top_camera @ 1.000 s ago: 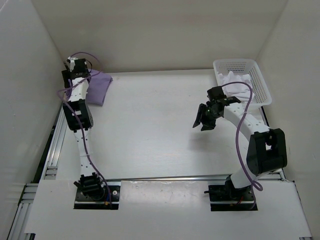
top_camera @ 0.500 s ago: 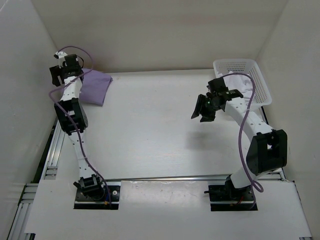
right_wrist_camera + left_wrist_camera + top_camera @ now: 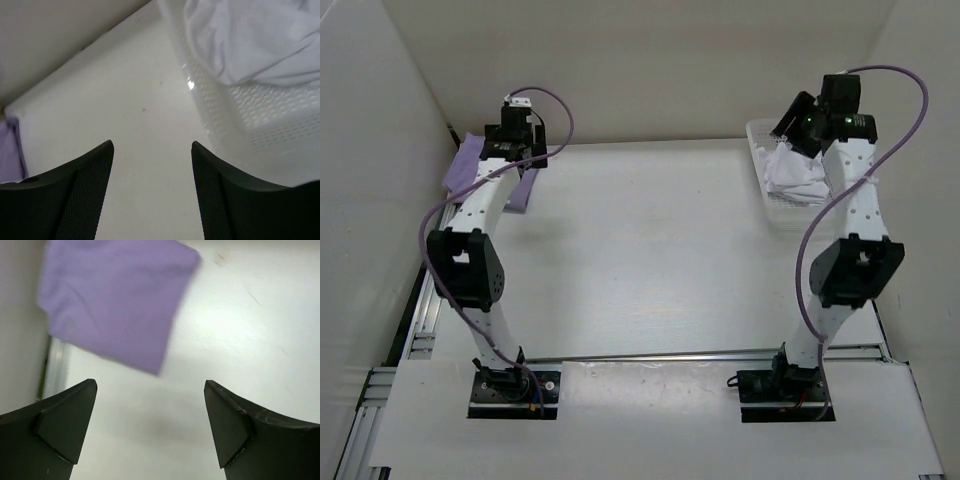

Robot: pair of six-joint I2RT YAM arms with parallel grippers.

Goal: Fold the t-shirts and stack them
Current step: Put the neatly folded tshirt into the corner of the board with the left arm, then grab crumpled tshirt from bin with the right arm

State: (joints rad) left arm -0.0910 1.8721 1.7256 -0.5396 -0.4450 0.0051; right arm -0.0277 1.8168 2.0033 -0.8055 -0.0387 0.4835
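A folded lavender t-shirt lies at the table's far left corner; in the left wrist view this t-shirt sits ahead and to the left of the fingers. My left gripper hovers over bare table just beside the shirt's right edge, open and empty. A crumpled white t-shirt lies in the basket at the far right. My right gripper is raised high beside the basket's left rim, open, with nothing between its fingers.
The white perforated basket stands in the far right corner against the wall. White walls close in the table at the back and both sides. A metal rail runs along the left edge.
The right arm rose from mid-table to the back, up beside the basket. The left gripper swung from the left wall to the lavender shirt's right edge. Both jaws opened wider.
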